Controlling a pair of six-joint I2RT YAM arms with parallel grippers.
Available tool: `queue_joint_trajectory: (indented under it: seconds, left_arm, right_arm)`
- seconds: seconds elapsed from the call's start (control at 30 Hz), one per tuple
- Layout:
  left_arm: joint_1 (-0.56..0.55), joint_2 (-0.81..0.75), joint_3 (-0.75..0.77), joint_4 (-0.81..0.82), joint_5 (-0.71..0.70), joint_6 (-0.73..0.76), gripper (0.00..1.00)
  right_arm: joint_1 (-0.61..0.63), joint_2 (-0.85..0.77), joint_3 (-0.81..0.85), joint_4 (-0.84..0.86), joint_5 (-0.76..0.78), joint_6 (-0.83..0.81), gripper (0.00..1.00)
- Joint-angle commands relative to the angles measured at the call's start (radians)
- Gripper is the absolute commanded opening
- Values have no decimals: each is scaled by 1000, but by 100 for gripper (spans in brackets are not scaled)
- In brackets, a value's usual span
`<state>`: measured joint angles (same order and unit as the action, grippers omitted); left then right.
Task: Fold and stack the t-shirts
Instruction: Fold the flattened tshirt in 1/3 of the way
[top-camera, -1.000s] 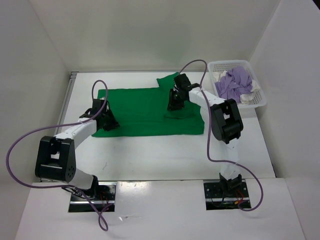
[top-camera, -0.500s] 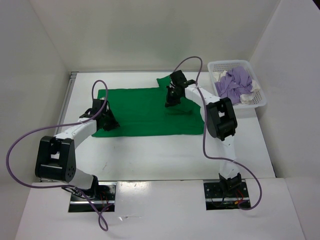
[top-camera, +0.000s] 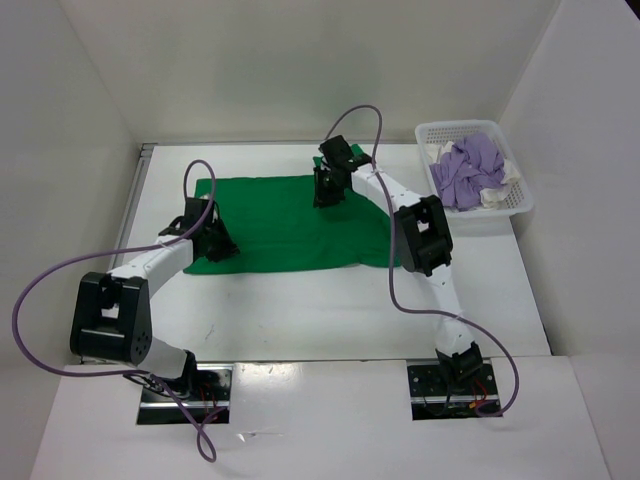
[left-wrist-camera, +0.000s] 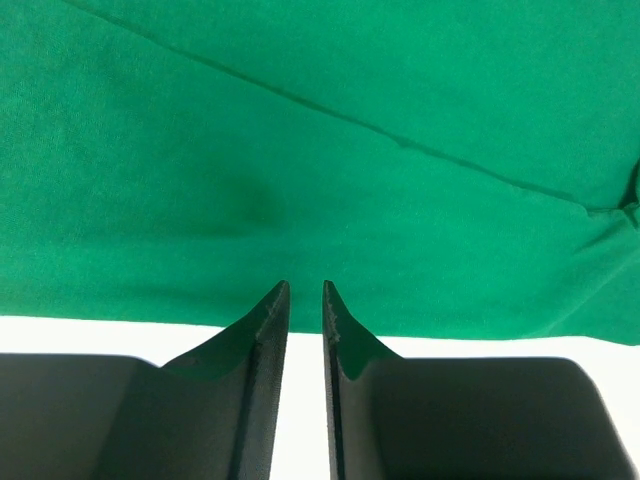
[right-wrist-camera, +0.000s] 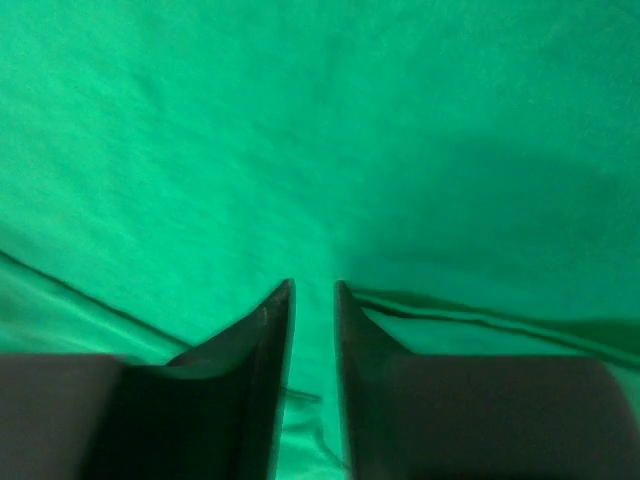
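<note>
Your right hand (top-camera: 327, 188) has just swept left across the green t-shirt (top-camera: 270, 225), its jaws slightly open, and the far sleeve still lies out from the body. Your left hand (top-camera: 207, 238) stays at the near-left hem, clenched nearly shut; I can't tell if it pinches cloth. The shirt lies spread on the surface (top-camera: 300, 300).

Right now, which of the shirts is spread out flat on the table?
The green t-shirt: it alone lies spread flat on the table. The purple shirt and the white one are crumpled together inside the white basket.
</note>
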<state>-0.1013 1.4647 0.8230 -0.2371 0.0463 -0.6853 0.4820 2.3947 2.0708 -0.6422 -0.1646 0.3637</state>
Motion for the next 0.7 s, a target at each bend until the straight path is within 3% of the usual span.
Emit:
queue_joint_trajectory:
  seconds: [0.0, 0.1, 0.23, 0.3, 0.33, 0.43, 0.53, 0.67]
  left_arm:
    - [3, -32, 45, -5, -11, 22, 28]
    - [3, -47, 57, -30, -71, 67, 29]
    - [12, -23, 32, -27, -69, 76, 29]
    - [12, 2, 31, -27, -48, 76, 29]
    - [40, 28, 31, -27, -30, 76, 29]
    - [84, 37, 27, 2, 29, 49, 29]
    - [119, 48, 5, 2, 55, 40, 29]
    - [185, 109, -16, 24, 124, 7, 29]
  right_arm:
    - [12, -18, 71, -33, 31, -17, 37]
    - [3, -129, -18, -13, 85, -17, 47]
    - [-69, -345, -197, 42, 62, 6, 52]
    - [-108, -419, -349, 79, 62, 38, 43]
    - [-117, -454, -406, 93, 62, 61, 26]
    - [-143, -589, -726, 182, 76, 173, 5]
    - [-183, -646, -915, 237, 65, 279, 2]
    - [-226, -683, -1029, 285, 85, 346, 2]
